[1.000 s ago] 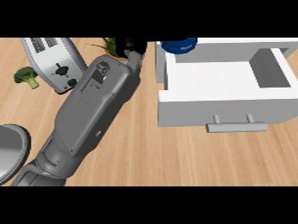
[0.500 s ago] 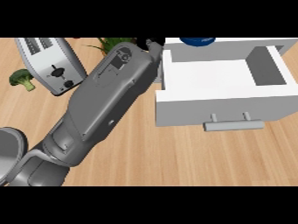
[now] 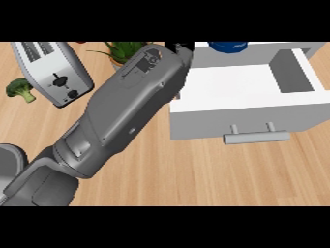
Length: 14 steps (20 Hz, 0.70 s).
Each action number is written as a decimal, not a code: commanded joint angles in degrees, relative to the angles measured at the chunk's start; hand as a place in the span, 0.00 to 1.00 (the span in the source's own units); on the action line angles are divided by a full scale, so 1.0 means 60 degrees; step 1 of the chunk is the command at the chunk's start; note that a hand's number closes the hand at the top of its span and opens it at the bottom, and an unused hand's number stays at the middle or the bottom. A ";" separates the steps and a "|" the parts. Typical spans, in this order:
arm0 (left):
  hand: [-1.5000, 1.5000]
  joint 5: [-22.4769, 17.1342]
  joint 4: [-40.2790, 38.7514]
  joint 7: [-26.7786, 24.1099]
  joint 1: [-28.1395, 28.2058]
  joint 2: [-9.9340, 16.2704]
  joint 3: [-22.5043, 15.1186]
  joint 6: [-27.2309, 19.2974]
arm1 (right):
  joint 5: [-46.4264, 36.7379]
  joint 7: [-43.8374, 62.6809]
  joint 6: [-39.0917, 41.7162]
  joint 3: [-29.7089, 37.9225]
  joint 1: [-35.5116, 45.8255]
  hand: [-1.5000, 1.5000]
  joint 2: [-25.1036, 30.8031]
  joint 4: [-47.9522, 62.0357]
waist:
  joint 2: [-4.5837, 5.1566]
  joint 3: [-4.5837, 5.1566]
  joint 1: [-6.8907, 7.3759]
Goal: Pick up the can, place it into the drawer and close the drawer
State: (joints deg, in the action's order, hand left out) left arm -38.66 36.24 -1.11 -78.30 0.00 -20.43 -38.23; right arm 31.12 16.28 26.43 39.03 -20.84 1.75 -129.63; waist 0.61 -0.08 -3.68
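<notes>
Only a blue sliver of the can (image 3: 228, 46) is seen, above the drawer (image 3: 246, 87); the rest is cut off by the top edge of the view. The left robot hand (image 3: 180, 49) is almost wholly cut off by the top edge of the view, beyond the end of its own grey forearm (image 3: 125, 111), just left of the drawer, so its fingers cannot be made out. The plant (image 3: 125, 50) left of the drawer is partly covered by that forearm and cropped at the top. The toaster (image 3: 53, 72), farther left of the drawer, is clipped along its upper end.
</notes>
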 commanded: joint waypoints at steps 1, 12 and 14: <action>1.00 -0.0461 -0.0853 -0.0472 -0.0264 0.0000 -0.0115 0.0209 | 0.0178 0.0364 -0.0093 -0.0110 -0.0227 0.00 -0.0169 -0.0575 | 0.0020 0.0003 -0.0041; 0.00 -0.1694 -0.1030 -0.0776 0.0037 0.0000 -0.2160 -0.0872 | 0.0140 0.0761 -0.0618 -0.0173 0.0583 0.00 0.0256 -0.0473 | 0.0066 -0.0005 -0.0272; 0.00 -0.1711 -0.1516 -0.0575 -0.0536 0.0000 -0.1988 -0.0689 | -0.0006 0.0724 -0.0580 -0.0308 0.0505 0.00 0.0038 -0.0604 | 0.0055 -0.0003 -0.0172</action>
State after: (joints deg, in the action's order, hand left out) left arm -47.62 28.93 -4.78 -79.95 0.00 -30.56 -41.67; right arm 31.08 19.74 24.10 37.69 -18.52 2.39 -132.11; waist 0.99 -0.12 -4.88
